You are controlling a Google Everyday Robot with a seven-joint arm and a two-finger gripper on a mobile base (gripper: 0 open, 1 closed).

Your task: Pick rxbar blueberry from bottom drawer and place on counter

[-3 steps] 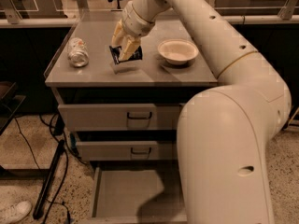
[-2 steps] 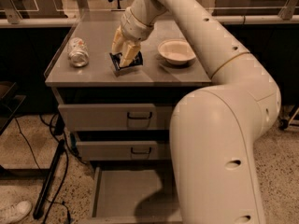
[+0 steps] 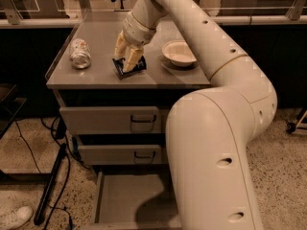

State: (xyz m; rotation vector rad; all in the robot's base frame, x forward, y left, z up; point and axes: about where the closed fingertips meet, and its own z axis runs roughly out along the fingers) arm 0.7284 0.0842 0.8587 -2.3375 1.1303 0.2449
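The rxbar blueberry (image 3: 130, 67), a small dark bar, sits low over the front middle of the counter (image 3: 96, 76), touching it or just above it. My gripper (image 3: 126, 57) reaches down from the back and is shut on the bar, its pale fingers (image 3: 133, 59) covering the bar's upper part. The bottom drawer (image 3: 123, 199) is pulled out below, and its grey floor shows nothing on the part I can see. My arm's large white body (image 3: 216, 152) hides the drawer's right side.
A silver can (image 3: 80, 53) lies on the counter's left side and a white bowl (image 3: 178, 52) stands on the right. Two upper drawers (image 3: 110, 120) are closed. Cables and a stand (image 3: 50, 186) are on the floor at left.
The gripper has come down toward the counter's front with the bar still in it. The bar is now at the counter surface.
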